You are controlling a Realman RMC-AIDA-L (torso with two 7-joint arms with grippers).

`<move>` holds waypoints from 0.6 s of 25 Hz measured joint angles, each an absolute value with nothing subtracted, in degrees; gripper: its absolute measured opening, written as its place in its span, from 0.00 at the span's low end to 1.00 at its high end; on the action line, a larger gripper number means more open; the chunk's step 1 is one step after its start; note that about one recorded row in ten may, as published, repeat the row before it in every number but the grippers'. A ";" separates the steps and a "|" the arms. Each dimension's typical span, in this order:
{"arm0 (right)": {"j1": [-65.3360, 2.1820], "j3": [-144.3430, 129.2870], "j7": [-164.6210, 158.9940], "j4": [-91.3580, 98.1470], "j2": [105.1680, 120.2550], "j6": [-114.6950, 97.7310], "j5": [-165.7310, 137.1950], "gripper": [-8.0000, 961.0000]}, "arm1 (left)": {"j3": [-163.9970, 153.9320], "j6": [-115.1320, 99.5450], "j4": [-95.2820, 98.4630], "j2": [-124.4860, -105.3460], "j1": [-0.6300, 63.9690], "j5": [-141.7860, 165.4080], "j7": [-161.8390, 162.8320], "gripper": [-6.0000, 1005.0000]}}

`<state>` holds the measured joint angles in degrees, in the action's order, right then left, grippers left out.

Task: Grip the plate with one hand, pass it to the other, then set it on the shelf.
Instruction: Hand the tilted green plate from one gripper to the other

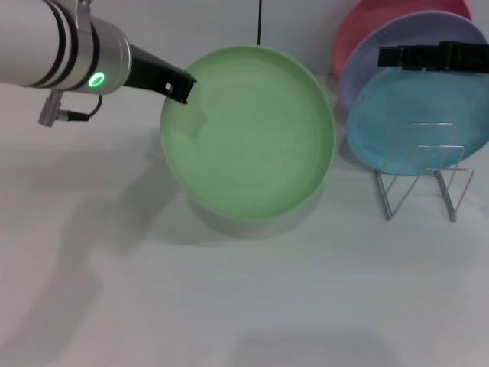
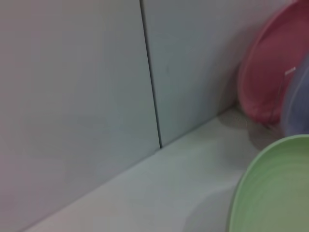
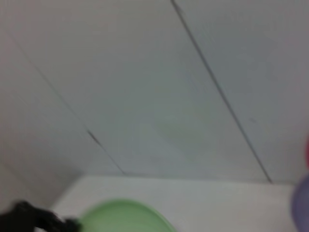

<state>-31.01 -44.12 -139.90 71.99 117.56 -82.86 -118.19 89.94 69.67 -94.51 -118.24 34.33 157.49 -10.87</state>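
Observation:
The light green plate (image 1: pixel 248 141) hangs tilted above the white table, its shadow lying beneath it. My left gripper (image 1: pixel 181 86), black on a white-and-silver arm with a green light, is shut on the plate's upper left rim. The left wrist view catches the plate's rim (image 2: pixel 275 193) at one corner, and the right wrist view shows the plate (image 3: pixel 123 217) with the left gripper (image 3: pixel 34 220) beside it. My right gripper (image 1: pixel 435 57) hovers at the back right, in front of the standing plates and apart from the green plate. The wire shelf (image 1: pixel 424 180) stands at the right.
A light blue plate (image 1: pixel 416 122), a lavender plate (image 1: pixel 412 38) and a pink plate (image 1: pixel 363 30) stand upright in the shelf. A white panelled wall (image 2: pixel 96 72) runs behind the table. The pink plate (image 2: pixel 270 72) leans close to that wall.

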 joint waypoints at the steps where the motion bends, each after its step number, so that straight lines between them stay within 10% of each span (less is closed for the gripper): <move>1: -32.19 -44.04 -141.32 71.92 117.03 -83.22 -120.09 0.73 | 90.25 69.66 -94.87 -118.26 34.39 157.50 -11.16 0.05; 7: -39.72 -43.74 -144.54 64.90 114.18 -85.29 -124.42 0.73 | 91.00 69.63 -96.81 -118.28 34.68 157.11 -11.89 0.06; 15: -42.07 -44.02 -143.19 61.42 114.71 -84.05 -124.42 0.72 | 90.55 66.23 -93.95 -118.30 33.70 157.02 -12.02 0.06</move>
<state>-42.07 -44.02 -143.19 61.42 114.71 -84.05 -124.42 90.55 66.23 -93.95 -118.30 33.70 157.02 -12.02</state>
